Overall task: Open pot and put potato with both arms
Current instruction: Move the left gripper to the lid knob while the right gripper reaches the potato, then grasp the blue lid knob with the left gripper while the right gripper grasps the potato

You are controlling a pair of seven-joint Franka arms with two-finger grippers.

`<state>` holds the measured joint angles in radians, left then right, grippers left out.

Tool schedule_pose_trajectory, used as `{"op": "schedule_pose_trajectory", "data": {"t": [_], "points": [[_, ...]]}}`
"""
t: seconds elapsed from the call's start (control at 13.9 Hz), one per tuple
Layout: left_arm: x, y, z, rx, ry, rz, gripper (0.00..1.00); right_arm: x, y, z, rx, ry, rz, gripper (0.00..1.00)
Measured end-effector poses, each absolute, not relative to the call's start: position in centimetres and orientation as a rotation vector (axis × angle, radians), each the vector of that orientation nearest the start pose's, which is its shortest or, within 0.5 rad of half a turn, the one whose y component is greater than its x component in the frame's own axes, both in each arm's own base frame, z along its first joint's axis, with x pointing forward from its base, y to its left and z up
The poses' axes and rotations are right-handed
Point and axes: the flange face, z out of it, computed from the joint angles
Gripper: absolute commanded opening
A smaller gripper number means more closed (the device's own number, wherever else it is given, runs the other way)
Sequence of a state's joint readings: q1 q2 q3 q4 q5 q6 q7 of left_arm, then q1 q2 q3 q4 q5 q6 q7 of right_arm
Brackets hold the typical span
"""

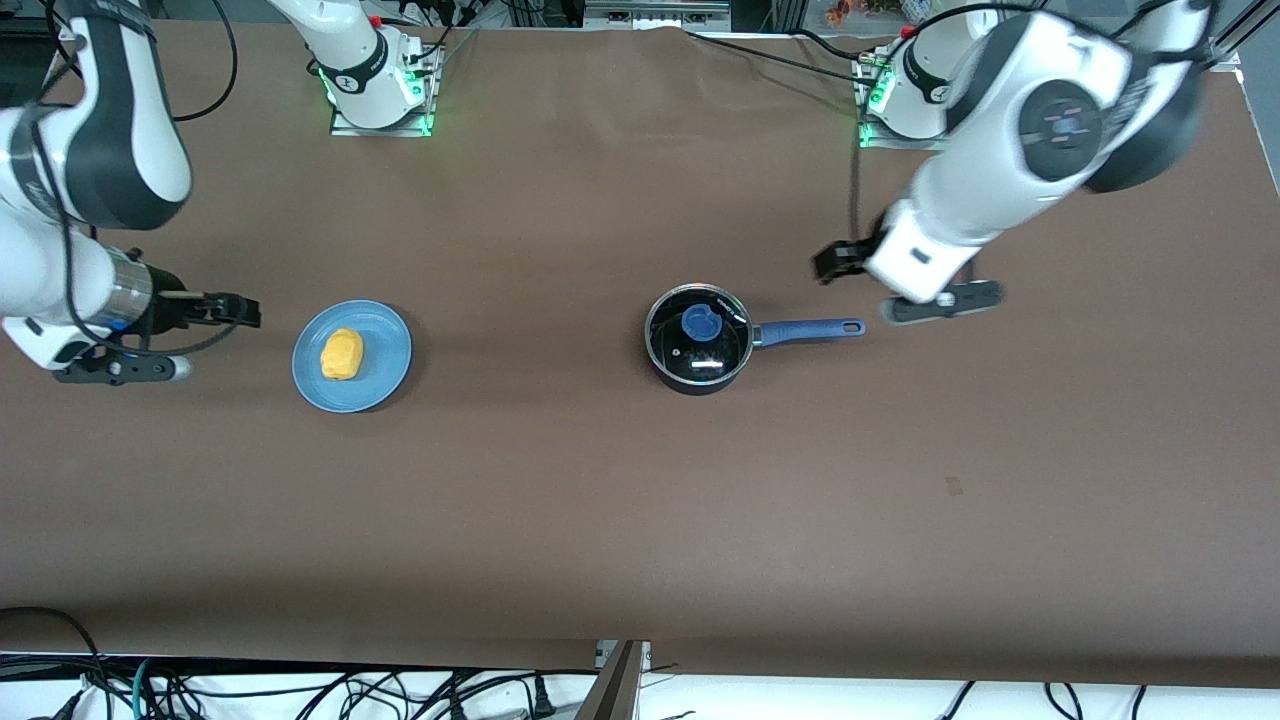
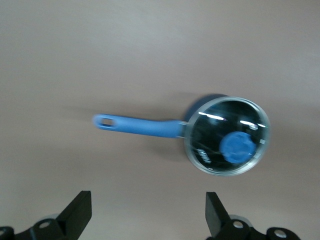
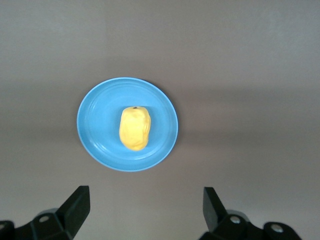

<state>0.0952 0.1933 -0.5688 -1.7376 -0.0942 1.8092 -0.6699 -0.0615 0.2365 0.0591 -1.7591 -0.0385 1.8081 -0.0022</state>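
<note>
The brown desk [image 1: 640, 500] is carrying everything, with both arms reaching out from their bases above it. The left arm [image 1: 1040, 130] is hanging its gripper [image 1: 838, 262] in the air over bare desk near the tip of the pot's handle, toward the left arm's end of the desk. Its fingers [image 2: 80, 212] are standing wide apart with nothing between them, and in the left wrist view the pot is lying out ahead of the fingertips, well clear of them. The right arm [image 1: 90, 180] is holding its gripper [image 1: 240, 310] over the desk just beside the blue plate [image 1: 385, 350], at the right arm's end. Its fingers [image 3: 76, 207] are spread open too, gripping nothing, and the plate is showing ahead of the fingertips in the right wrist view, apart from them.

The pot [image 1: 697, 340] is sitting upright on the desk between the two grippers, closer to the left one, its long blue handle [image 1: 808, 331] pointing toward the left gripper's fingers. The glass lid [image 1: 698, 333] is resting on it, blue knob [image 1: 701, 322] on top. The potato [image 1: 341, 354] is lying on the plate, near the right gripper's fingers but not touching them.
</note>
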Motion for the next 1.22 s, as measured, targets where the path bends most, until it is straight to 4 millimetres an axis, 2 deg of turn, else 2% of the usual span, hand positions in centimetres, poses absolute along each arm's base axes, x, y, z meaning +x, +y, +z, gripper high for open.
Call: {"op": "schedule_pose_trajectory", "data": {"t": [0.22, 0.36, 0.5, 0.65, 0.93, 1.22], "points": [[52.6, -32.9, 44.1, -3.239, -0.467, 0.303, 1.00, 60.3, -0.5, 36.1, -3.153, -0.016, 0.203, 1.00], [52.2, -35.6, 41.7, -3.222, -0.497, 0.273, 1.00, 59.5, -0.3, 31.0, -3.152, 0.006, 0.126, 1.00], [52.1, -37.4, 38.9, -3.200, -0.512, 0.229, 1.00, 58.2, -0.2, 27.3, -3.149, 0.085, 0.119, 1.00], [52.6, -38.1, 35.9, -3.179, -0.529, 0.195, 1.00, 57.8, 0.1, 25.9, -3.145, 0.175, 0.128, 1.00], [52.8, -39.4, 31.1, -3.167, -0.565, 0.195, 1.00, 58.0, 1.6, 25.0, -3.135, 0.242, 0.094, 1.00], [51.7, -41.3, 29.5, -3.165, -0.590, 0.203, 1.00, 57.3, 2.1, 21.7, -3.123, 0.243, 0.040, 1.00]]}}
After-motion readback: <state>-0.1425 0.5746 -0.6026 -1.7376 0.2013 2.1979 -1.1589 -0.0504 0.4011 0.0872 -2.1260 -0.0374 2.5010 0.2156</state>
